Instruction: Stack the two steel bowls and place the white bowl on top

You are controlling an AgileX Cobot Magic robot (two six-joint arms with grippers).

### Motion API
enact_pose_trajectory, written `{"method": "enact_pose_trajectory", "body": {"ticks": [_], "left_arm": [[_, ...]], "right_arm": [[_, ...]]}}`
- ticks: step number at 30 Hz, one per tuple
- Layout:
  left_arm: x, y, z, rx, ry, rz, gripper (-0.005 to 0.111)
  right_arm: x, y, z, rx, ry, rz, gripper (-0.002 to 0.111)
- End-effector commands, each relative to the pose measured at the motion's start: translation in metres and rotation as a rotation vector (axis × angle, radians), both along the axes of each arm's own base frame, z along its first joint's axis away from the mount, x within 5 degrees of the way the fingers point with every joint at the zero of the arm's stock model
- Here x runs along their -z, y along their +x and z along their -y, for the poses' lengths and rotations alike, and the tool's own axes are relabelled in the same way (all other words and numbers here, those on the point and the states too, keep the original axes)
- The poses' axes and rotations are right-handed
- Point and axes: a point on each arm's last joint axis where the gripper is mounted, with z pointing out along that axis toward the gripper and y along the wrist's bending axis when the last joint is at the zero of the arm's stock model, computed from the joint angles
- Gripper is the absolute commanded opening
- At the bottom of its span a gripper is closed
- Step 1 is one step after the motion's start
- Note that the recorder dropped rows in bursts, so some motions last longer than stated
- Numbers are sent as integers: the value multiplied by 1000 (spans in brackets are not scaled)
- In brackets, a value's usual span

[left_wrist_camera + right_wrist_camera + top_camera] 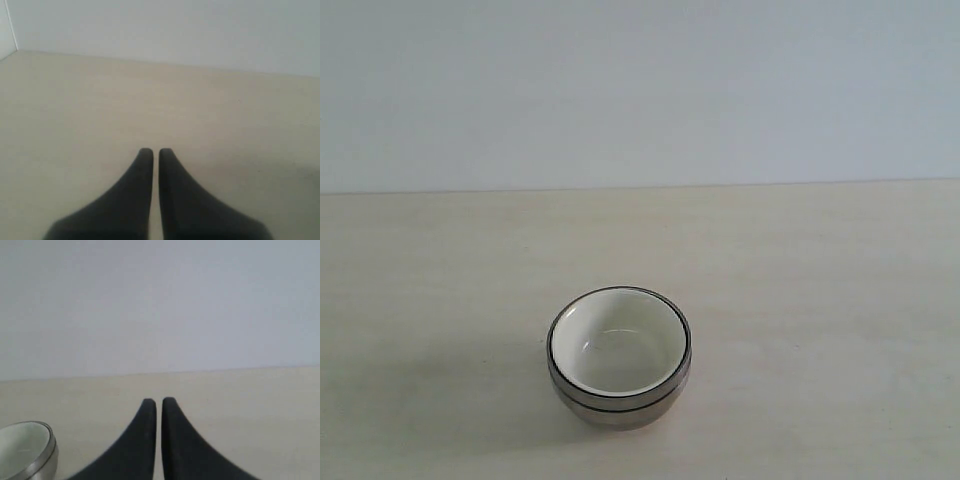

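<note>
In the exterior view the white bowl [620,345] sits nested inside the steel bowls [620,402], which form one stack near the table's front middle. Only the stack's shiny outer wall and rims show, so I cannot separate the two steel bowls. Neither arm appears in that view. My left gripper [156,151] is shut with nothing between its dark fingers, over bare table. My right gripper [159,400] is also shut and empty. The stack shows at the edge of the right wrist view, white bowl [22,445] inside a steel rim [47,455], apart from the fingers.
A pale wooden table [820,300] runs back to a plain light wall [640,90]. A wall corner [10,30] shows in the left wrist view.
</note>
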Motion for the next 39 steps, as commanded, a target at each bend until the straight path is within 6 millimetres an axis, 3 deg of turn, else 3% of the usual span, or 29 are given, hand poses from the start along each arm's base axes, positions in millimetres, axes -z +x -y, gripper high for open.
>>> {"method": "enact_pose_trajectory", "body": {"ticks": [1,13,39], "left_arm": [[1,0,1,6,-6,4,4],[1,0,1,6,-6,4,4],[1,0,1,6,-6,4,4]], "right_arm": [[6,0,1,11,-61,-38,0],[27,-3,3,26,-103,-274,0],[27,-3,3,26,-97,-277,0]]}}
